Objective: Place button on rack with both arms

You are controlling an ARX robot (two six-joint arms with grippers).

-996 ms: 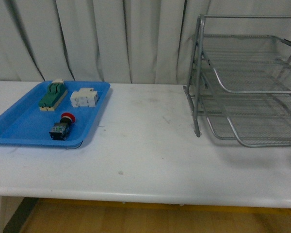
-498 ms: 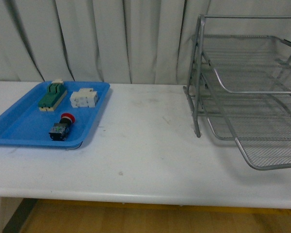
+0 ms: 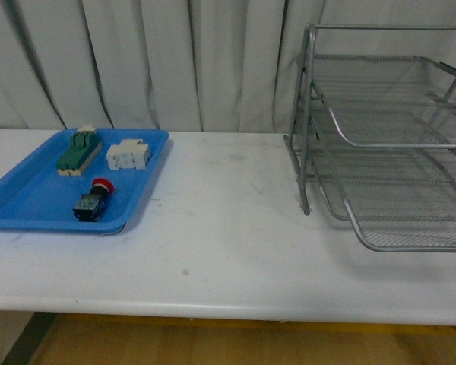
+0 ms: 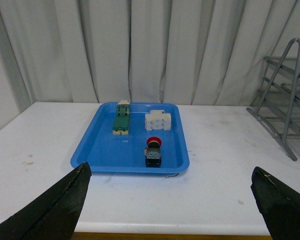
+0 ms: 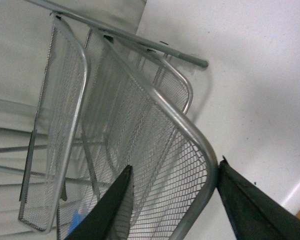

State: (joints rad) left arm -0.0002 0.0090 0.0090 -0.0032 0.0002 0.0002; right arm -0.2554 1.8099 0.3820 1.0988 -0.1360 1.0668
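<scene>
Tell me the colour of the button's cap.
Red. The button shows best in the left wrist view.

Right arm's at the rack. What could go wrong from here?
Right gripper straddles the rack rim with jaws wide, so it may slip off or drag the rack. The button lies on its side near the blue tray's front lip; the left gripper might nudge the tray or roll it.
</scene>
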